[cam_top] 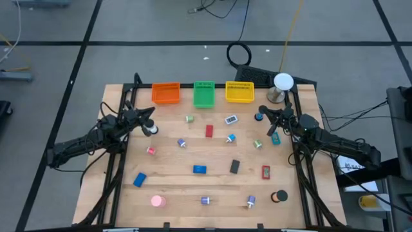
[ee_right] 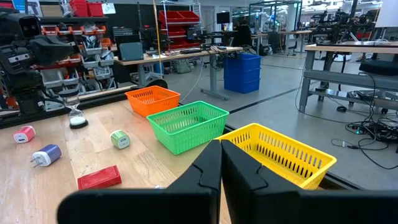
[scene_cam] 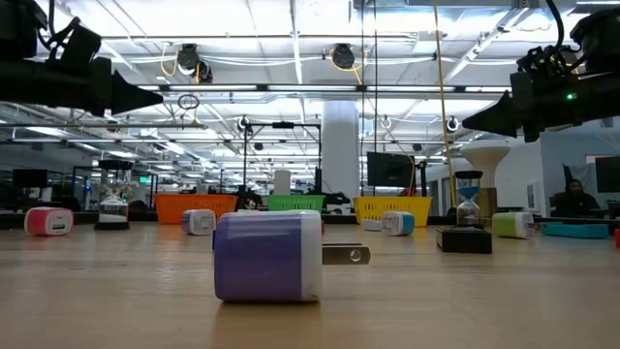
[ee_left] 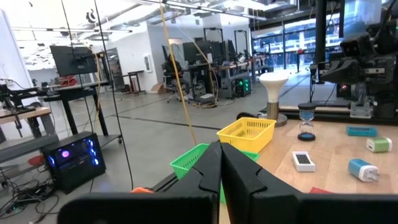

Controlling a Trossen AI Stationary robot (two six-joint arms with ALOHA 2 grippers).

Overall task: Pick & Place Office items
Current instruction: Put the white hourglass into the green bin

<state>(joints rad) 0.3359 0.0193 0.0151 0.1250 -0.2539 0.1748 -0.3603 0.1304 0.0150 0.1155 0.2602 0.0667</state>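
Bins (cam_top: 203,93) behind scattered office items (cam_top: 199,169), stand (cam_top: 281,87) rightward

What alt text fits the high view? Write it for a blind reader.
Small office items lie scattered over a wooden table, with an orange bin, green bin and yellow bin along its far edge. The left gripper and right gripper, both shut and empty, hover at its sides.

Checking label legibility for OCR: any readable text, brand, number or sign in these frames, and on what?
None can be read in any view.
Red block: a dark patch on its face, too small to read.
White piece: a dark face, no characters to make out.
Purple plug adapter: plain sides, no print showing.
Orange bin, green bin, yellow bin: unlabelled.
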